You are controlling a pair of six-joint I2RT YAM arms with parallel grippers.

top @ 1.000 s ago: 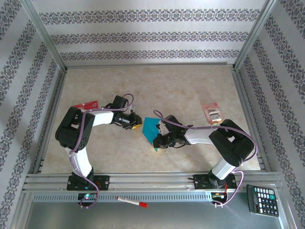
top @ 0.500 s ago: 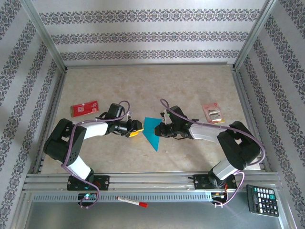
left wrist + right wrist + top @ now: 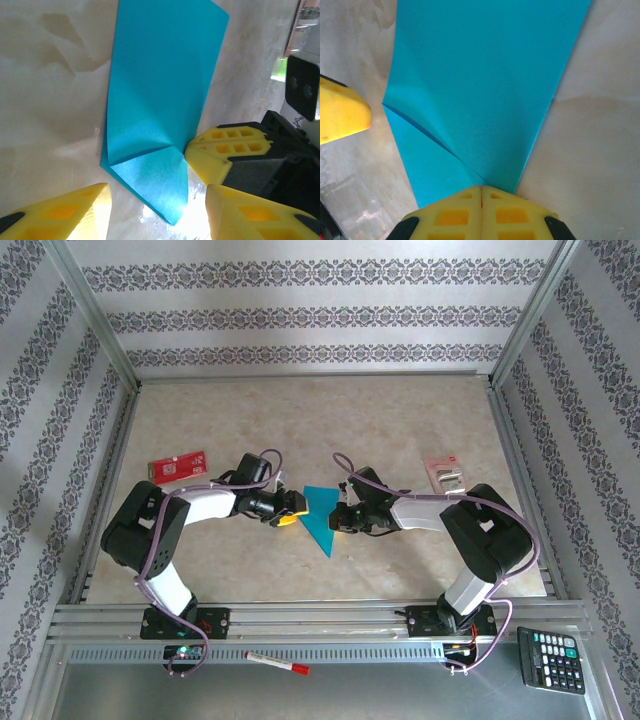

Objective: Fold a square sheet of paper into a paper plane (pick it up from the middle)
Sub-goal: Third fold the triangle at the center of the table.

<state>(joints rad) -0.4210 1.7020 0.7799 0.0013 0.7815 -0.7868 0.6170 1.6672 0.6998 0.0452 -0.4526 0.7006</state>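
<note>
Crease-setting stage: the folded teal-blue matte paper sheet (image 3: 320, 517) lies flat on the pale marbled bench (image 3: 380, 420), between my two pincers.

My right pincer (image 3: 481, 202) is clenched, its tips meeting at the sheet's edge where the diagonal flap crease ends. I cannot tell whether it nips the paper. My left pincer (image 3: 156, 220) is released, one finger either side of the flap corner. In my judgement the fold sets best if the right tips pin that point while the left presses outward along the crease, low and slow, so the thin sheet neither slides nor buckles.
</note>
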